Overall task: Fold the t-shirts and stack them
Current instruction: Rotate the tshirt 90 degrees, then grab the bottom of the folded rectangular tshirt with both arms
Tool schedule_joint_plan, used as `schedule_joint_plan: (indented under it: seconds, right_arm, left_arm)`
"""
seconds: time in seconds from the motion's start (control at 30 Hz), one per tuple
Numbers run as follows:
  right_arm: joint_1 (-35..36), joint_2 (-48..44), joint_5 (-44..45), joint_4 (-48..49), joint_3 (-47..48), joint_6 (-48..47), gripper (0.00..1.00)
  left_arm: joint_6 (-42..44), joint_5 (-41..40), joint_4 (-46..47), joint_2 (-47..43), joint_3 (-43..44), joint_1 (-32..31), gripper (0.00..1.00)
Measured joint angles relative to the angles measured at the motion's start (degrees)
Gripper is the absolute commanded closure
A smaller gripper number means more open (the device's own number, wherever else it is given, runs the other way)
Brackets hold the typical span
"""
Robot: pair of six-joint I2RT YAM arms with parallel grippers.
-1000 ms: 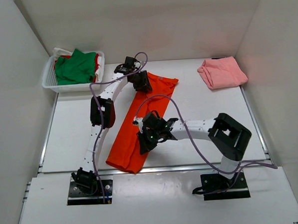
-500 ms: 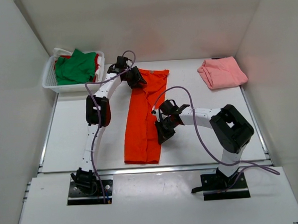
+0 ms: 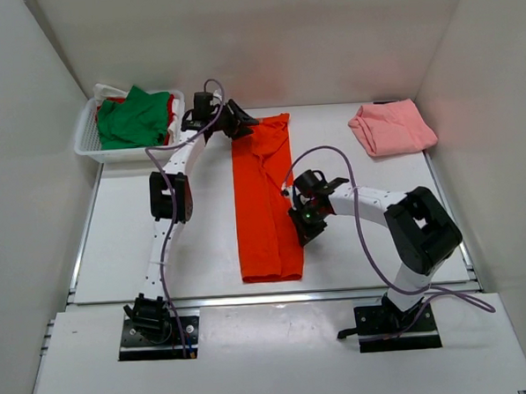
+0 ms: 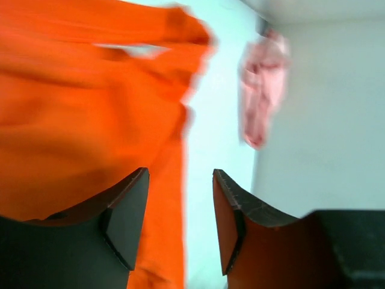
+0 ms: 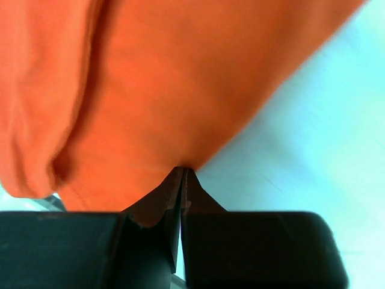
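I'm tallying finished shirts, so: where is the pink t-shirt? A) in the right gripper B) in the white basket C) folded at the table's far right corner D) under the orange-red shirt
C: the pink t-shirt lies folded at the far right corner of the table, apart from the orange-red shirt and the basket.

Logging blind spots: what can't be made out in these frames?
- Top view: whatever lies under the green shirt in the basket; only some red and white cloth shows.
- Top view: left end effector fingertips, too small, hidden by its own body.
- Left wrist view: orange shirt and pink shirt creases, motion-blurred.
- Right wrist view: whether the shut right end effector pinches the orange hem; its fingers hide it.
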Motion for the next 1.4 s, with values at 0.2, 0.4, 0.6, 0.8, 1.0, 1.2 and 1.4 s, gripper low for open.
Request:
schedule_joint_plan:
  seconds: [0.2, 0.4, 0.6, 0.8, 1.0, 1.2, 1.4]
  right_arm:
    - [0.87, -4.50, 4.96, -1.25, 0.83, 2.97, 0.76]
    - [2.14, -18.71, 8.31, 3.50, -7.08, 14.14, 0.63]
    - [4.59, -31.32, 10.97, 5.62, -20.24, 25.35, 0.60]
    - [5.01, -35.76, 11.80, 8.50, -25.64, 31.15, 0.57]
    - [10.03, -35.85, 12.39, 12.15, -29.20, 36.89, 0.59]
    - [13.31, -34.12, 12.37, 15.69, -30.49, 41.48, 0.58]
    - [14.16, -31.58, 12.15, 17.59, -30.53, 42.91, 0.59]
  left_arm:
    - [13.09, 1.16, -21.53, -6.73, 8.28, -4.24, 0.36]
    - [26.86, -14.03, -32.28, -41.05, -32.30, -15.67, 0.55]
    - [20.85, -13.79, -15.10, -84.83, -94.05, -13.09, 0.45]
    - [14.64, -17.75, -5.16, -98.49, -116.37, -13.75, 0.41]
    - [7.98, -19.15, 3.08, -102.99, -124.45, -18.91, 0.41]
    - [5.84, -21.03, 5.73, -98.20, -123.16, -24.65, 0.41]
    - [5.44, -23.47, 4.09, -93.00, -122.42, -27.71, 0.43]
